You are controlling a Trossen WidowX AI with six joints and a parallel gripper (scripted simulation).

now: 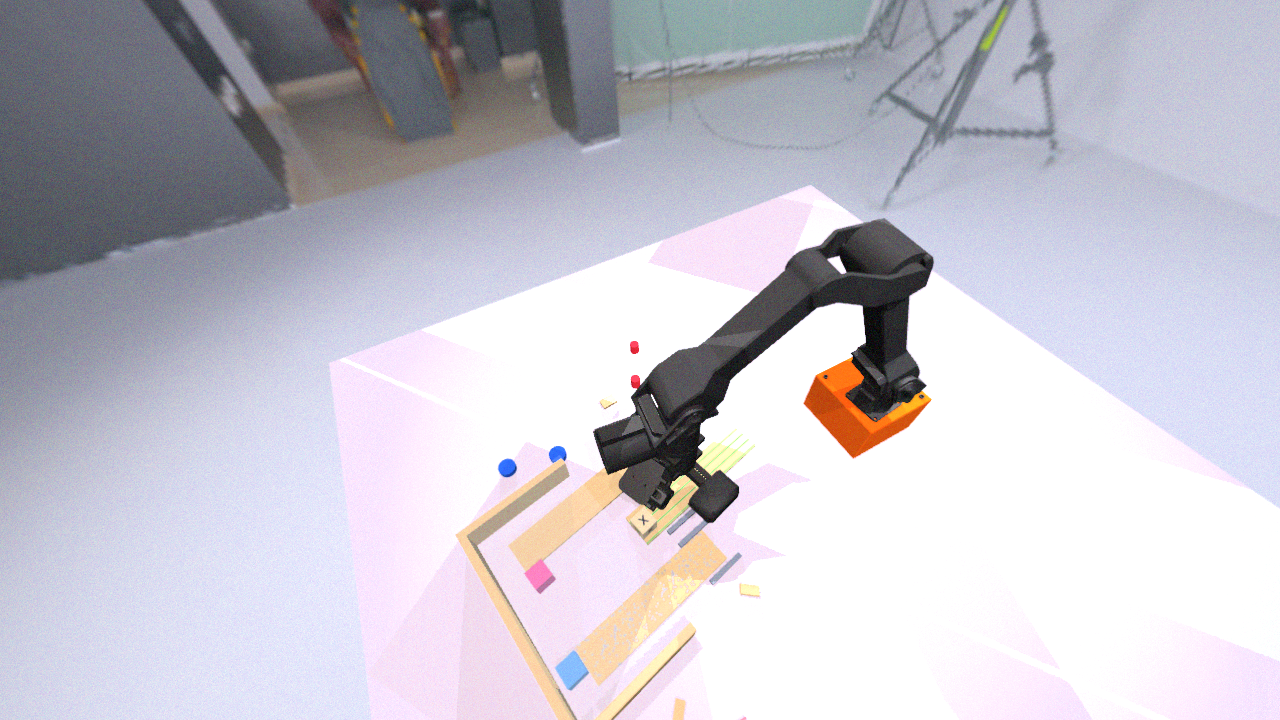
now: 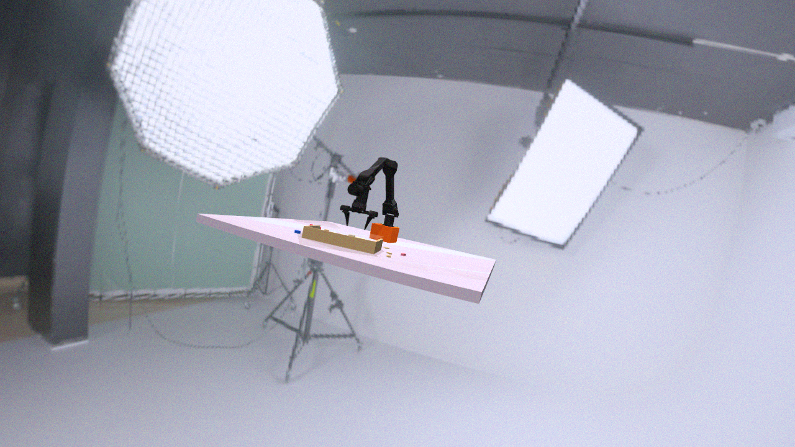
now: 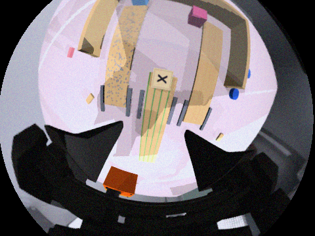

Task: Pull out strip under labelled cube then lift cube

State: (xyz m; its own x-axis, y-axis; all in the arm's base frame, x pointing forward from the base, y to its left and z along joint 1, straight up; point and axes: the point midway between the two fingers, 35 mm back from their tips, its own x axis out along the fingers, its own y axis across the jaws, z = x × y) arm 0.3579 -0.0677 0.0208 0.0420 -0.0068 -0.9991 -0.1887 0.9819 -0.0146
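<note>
The labelled cube (image 1: pixel 641 521) (image 3: pixel 162 78), pale tan with a black X, rests on the far end of a pale yellow strip with green lines (image 1: pixel 726 450) (image 3: pixel 152 136). The strip's near end points toward the arm's orange base (image 1: pixel 850 416) (image 3: pixel 121 179) (image 2: pixel 384 232). My gripper (image 1: pixel 680 494) (image 3: pixel 154 128) (image 2: pixel 357 221) is open wide and empty. It hovers above the strip, just on the base side of the cube, with one finger to each side of the strip.
Two tan strips (image 1: pixel 563 519) (image 1: pixel 644 617) lie either side, one with a pink cube (image 1: pixel 539 574) (image 3: pixel 198 16) by its far end, the other a blue cube (image 1: pixel 571 669). A tan U-shaped wall (image 1: pixel 501 591) encloses their far ends. Grey guide bars (image 1: pixel 725 568) (image 3: pixel 141 103), blue discs (image 1: pixel 507 466) and red pegs (image 1: pixel 634 346) lie nearby.
</note>
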